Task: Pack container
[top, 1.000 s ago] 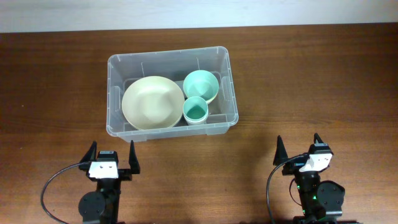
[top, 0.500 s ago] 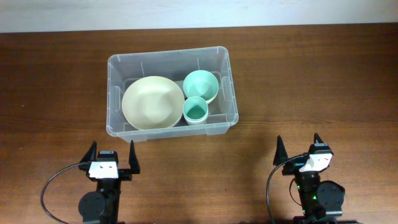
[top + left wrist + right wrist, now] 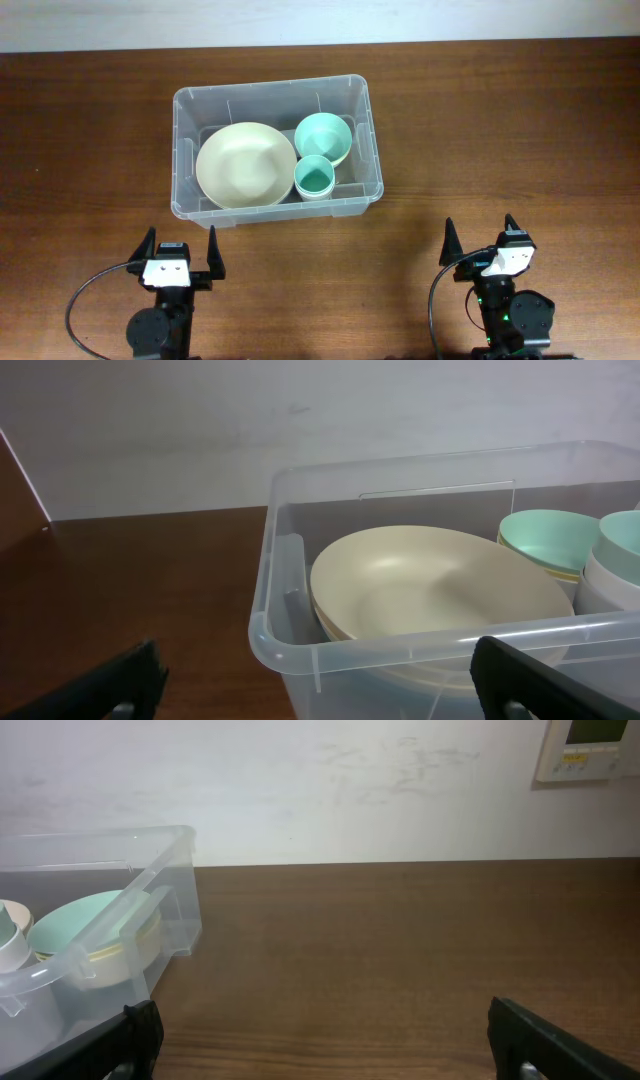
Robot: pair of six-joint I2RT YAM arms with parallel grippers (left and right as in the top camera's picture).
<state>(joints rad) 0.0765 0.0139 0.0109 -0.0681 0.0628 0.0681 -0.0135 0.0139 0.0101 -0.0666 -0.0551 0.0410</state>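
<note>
The clear plastic container (image 3: 275, 95) stands at the table's middle back. Inside lie a large cream bowl (image 3: 245, 165), a mint-green bowl (image 3: 323, 138) and a smaller mint-green cup (image 3: 315, 178) in front of it. My left gripper (image 3: 180, 250) is open and empty, just in front of the container's near left corner. In the left wrist view the container rim (image 3: 400, 645) and cream bowl (image 3: 430, 585) take up the right part of the frame, with bare table at left. My right gripper (image 3: 478, 240) is open and empty, to the right of the container; its wrist view shows the container's end (image 3: 165, 895).
The brown wooden table (image 3: 520, 130) stretches around the container. A white wall (image 3: 350, 780) runs behind the table, with a wall-mounted control panel (image 3: 590, 748) at the upper right of the right wrist view.
</note>
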